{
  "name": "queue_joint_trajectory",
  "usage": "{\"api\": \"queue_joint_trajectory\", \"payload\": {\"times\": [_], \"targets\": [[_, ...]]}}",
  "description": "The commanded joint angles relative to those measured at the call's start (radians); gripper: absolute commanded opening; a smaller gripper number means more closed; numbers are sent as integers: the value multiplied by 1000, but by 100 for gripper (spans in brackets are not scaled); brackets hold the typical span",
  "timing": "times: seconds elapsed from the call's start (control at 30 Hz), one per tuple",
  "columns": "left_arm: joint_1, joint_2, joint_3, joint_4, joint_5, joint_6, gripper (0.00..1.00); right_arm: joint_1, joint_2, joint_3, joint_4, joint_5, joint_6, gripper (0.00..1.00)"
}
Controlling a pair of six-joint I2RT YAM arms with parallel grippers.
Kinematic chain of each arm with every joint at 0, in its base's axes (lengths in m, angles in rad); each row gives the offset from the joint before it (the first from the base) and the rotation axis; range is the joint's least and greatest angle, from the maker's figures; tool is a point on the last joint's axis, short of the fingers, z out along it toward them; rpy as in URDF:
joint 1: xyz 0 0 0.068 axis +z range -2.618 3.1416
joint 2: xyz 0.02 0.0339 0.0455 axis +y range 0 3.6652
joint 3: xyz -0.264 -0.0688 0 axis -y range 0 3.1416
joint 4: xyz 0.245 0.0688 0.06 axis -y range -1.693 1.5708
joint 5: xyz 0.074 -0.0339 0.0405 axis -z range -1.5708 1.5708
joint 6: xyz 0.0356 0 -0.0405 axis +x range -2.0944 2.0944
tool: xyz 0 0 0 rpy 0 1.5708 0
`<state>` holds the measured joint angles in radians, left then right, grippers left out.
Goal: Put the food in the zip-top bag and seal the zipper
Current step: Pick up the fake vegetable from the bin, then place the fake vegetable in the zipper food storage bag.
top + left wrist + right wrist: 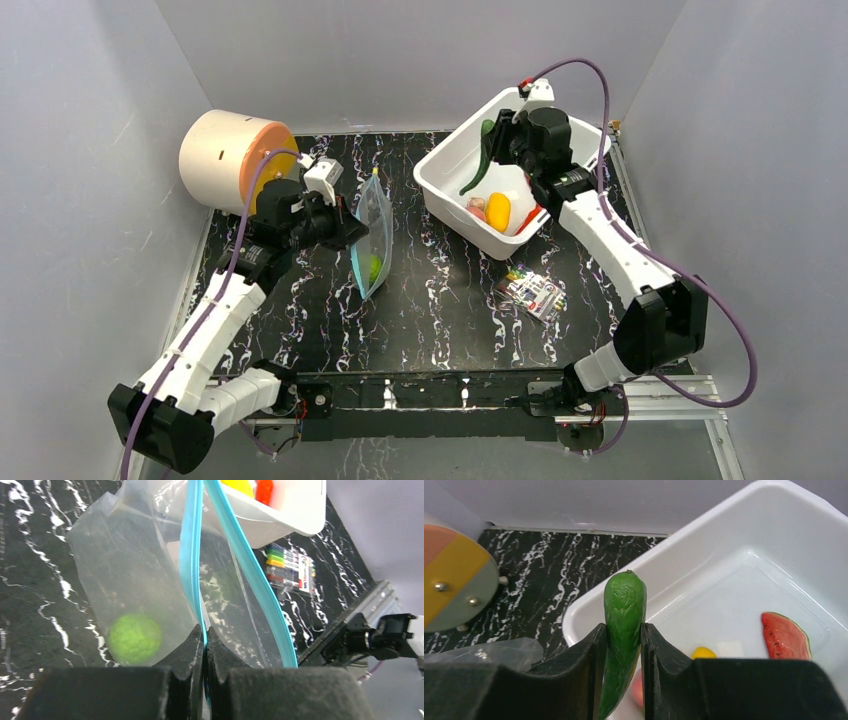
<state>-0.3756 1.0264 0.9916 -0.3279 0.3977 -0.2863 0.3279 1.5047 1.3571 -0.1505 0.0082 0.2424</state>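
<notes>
Right gripper point(624, 630) fills its wrist view: my jaws are clamped on a long green vegetable point(625, 600), gripped near the top with its blunt tip up. It hangs at the left side of the white bin point(744, 540). I cannot tell whether its lower end touches the bin floor.

Lying in the bin: a yellow piece point(498, 210) and a red watermelon slice point(785, 636).

Left gripper point(205, 630): jaws pressed together on one lip of the zipper point(190, 555). The other lip bows away, so the mouth gapes. The zip-top bag point(373, 235) hangs from this gripper over the black marbled table point(440, 320), between the orange-faced cylinder point(225, 155) and the bin. One round green fruit point(135, 637) sits in the bag's bottom.

A printed packet point(532, 290) lies flat on the table near the bin, apart from it.
</notes>
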Motion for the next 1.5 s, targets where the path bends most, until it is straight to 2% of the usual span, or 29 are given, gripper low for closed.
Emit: {"api": "queue_joint_trajectory", "payload": {"times": [0.0, 0.17, 0.53, 0.97, 1.47], "targets": [[-3, 1, 70, -2, -112, 84, 0, 60, -77, -6, 95, -58, 18, 13], [-3, 31, 147, -18, -107, 74, 0, 153, -138, -12, 128, -75, 20, 13], [-3, 37, 129, -20, -23, -29, 0, 325, -209, -60, 303, -158, 0, 12], [-3, 43, 159, -82, 80, -52, 0, 368, -272, -151, 621, -316, -122, 12], [-3, 13, 137, -48, 186, -162, 0, 461, -231, -201, 704, -455, -404, 17]]}}
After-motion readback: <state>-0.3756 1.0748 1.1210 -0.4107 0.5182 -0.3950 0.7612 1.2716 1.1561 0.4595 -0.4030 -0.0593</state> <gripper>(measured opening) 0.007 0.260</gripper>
